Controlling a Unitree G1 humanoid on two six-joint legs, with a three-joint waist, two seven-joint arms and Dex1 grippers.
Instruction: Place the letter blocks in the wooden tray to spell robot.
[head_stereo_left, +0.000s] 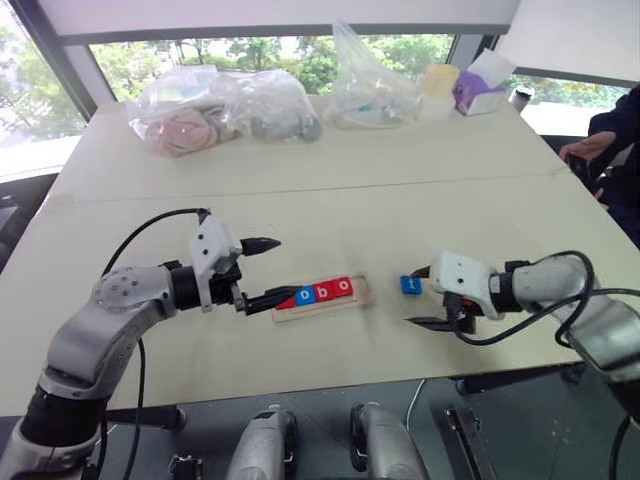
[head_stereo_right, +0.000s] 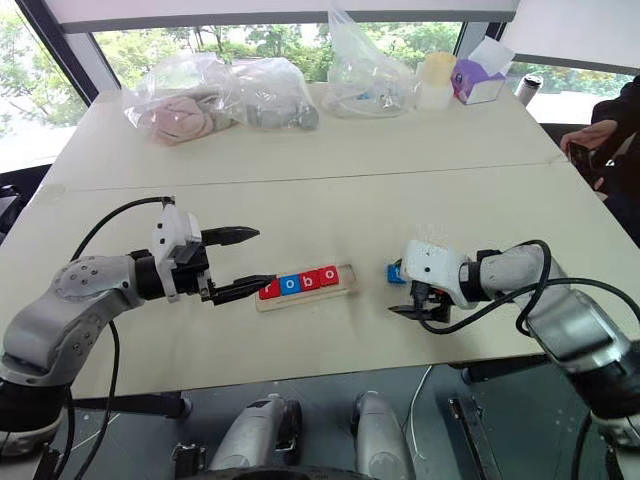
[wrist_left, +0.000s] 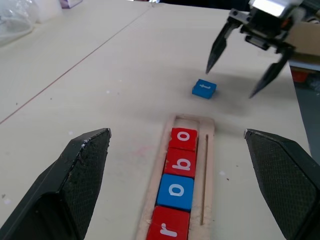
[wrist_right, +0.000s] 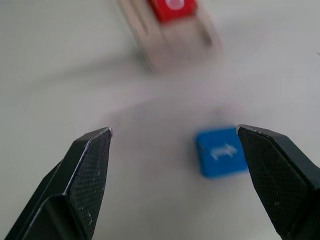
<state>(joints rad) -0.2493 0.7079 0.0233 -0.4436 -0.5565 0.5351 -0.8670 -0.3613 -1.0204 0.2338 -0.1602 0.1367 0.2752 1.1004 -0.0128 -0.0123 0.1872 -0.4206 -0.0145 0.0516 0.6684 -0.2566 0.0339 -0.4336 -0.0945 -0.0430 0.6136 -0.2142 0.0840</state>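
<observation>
— Starting at the left, what's there?

— The left gripper (head_stereo_left: 259, 271), its pointed black textured fingers spread wide and empty, sits at the left end of the wooden tray (head_stereo_left: 322, 295).

— And the tray itself?

— A pale, smooth wood strip with squared ends on the cream table (head_stereo_left: 330, 190). Its shallow slot holds four flat square letter blocks (wrist_left: 176, 181) edge to edge: red r, blue o, red b, red o. The slot's right end is bare.

— Further right?

— The blue t block (head_stereo_left: 410, 285) lies flat on the table just right of the tray. The right gripper (head_stereo_left: 423, 296) hovers at it, fingers spread, holding nothing.

— The far edge?

— Crinkled clear plastic bags (head_stereo_left: 225, 105) and a purple tissue box (head_stereo_left: 480, 88).
</observation>
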